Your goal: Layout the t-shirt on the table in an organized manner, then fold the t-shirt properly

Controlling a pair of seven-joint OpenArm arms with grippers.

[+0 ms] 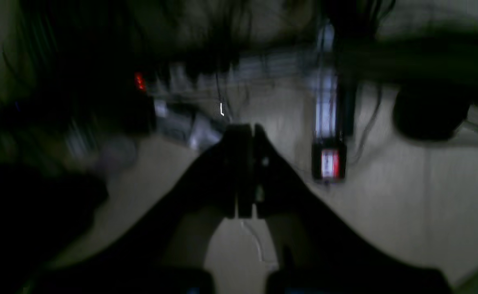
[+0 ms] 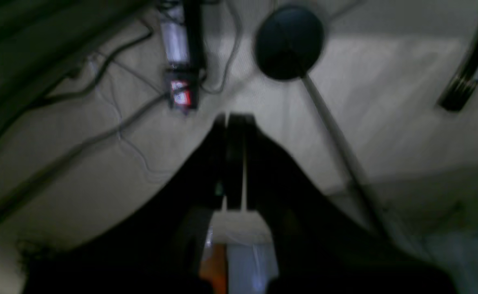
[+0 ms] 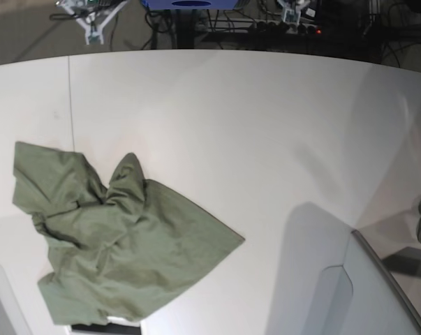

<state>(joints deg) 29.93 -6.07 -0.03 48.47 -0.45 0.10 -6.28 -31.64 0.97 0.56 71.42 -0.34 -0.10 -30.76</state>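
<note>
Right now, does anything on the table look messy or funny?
Yes. The t-shirt lies crumpled on the left side of the table in the base view, bunched up with wrinkles instead of spread flat. Its bottom edge reaches the near table edge.

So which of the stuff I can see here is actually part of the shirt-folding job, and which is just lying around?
Part of the job:
- the t-shirt, crumpled, olive green, not yet laid out
- the table it lies on

Just lying about:
- the grey-white angled panel at the table's corner
- cables and a round black base on the floor
</note>
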